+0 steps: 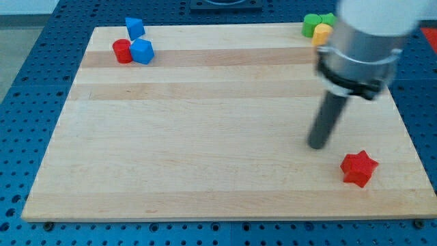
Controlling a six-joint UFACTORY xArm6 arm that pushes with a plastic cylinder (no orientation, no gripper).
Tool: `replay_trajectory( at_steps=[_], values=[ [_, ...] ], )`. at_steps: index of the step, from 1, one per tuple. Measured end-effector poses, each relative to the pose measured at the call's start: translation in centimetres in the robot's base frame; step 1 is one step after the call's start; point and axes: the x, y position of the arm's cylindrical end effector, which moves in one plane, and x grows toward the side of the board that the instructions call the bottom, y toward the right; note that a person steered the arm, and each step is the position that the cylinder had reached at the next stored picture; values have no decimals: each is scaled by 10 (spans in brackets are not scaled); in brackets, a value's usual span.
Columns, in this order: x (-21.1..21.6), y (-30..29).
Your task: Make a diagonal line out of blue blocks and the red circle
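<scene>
No readable text or markings.

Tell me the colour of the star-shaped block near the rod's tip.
Red: the star block, clearest in the camera view.

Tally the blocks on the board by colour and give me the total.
Blue: 2, the upper blue block and the lower blue block
Red: 2, the red circle and the red star
Green: 2, the green cylinder and the green star, partly hidden by the arm
Yellow: 1, the yellow block, also partly hidden
Total: 7 in view
</scene>
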Motion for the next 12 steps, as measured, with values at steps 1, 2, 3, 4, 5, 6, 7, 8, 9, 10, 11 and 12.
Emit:
replay_trajectory(
  at_steps=[1, 2, 3, 4, 5, 6, 7, 8, 9, 10, 11, 12],
  values=[
    [-3, -119],
    [-30, -276],
    [-87, -390],
    [-106, -417],
    [-127, -416],
    [-215, -416],
    [-280, -408],
    [-295, -364],
    [-268, -316],
    [-218, -282],
    [-186, -277],
    [-221, -277]
  ],
)
